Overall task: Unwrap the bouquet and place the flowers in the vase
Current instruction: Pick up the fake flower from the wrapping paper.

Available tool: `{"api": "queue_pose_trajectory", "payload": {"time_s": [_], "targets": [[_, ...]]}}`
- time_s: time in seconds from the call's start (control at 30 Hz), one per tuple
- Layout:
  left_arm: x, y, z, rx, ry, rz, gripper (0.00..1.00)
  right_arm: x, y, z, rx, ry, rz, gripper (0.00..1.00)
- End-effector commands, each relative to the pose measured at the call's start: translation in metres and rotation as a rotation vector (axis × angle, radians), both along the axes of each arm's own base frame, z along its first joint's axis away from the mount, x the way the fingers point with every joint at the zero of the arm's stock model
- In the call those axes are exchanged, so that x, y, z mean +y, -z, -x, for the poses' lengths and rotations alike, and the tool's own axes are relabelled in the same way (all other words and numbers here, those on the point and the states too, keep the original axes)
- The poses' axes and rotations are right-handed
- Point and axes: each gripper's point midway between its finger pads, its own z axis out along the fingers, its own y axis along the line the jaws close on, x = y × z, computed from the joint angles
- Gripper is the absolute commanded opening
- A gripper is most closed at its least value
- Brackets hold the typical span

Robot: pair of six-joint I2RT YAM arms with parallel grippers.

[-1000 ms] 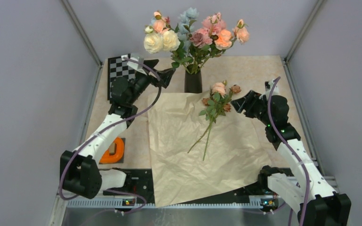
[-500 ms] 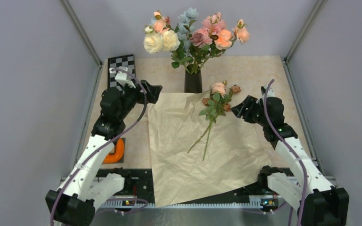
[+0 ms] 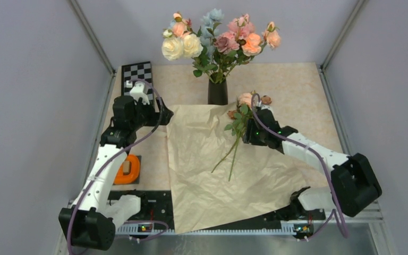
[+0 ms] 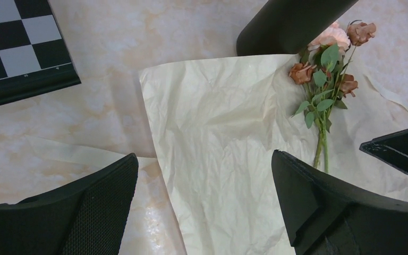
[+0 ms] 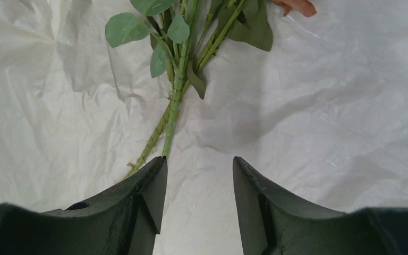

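Looking from above, the kraft paper [image 3: 212,180] lies spread flat, so unwrapping seems done. Most flowers [image 3: 183,47] stand in the black vase [image 3: 218,93]; two rose sprigs lie on the sheet. Left wrist view: the left gripper [image 4: 203,157] gapes wide and empty, parked clear of the work. Right wrist view: the right gripper [image 5: 199,160] is part-open, holding nothing, its gap just right of the stems [image 5: 174,106], probably lining up a pinch.
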Motion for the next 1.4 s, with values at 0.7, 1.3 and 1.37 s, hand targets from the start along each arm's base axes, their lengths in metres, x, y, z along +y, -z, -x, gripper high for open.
{"api": "queue_pose_trajectory", "payload": {"time_s": [0.7,1.3,1.37], "targets": [[0.017,-0.035,0.013,-0.142,-0.021,-0.096,0.99,0.052,0.040,-0.056,0.050,0.027,0.134,0.30],[0.016,-0.033,0.013,-0.138,-0.017,-0.092,0.99,0.053,0.054,-0.058,0.078,0.049,0.149,0.16],[0.016,-0.033,0.013,-0.137,-0.018,-0.092,0.99,0.052,0.056,-0.057,0.083,0.057,0.153,0.12]]}}
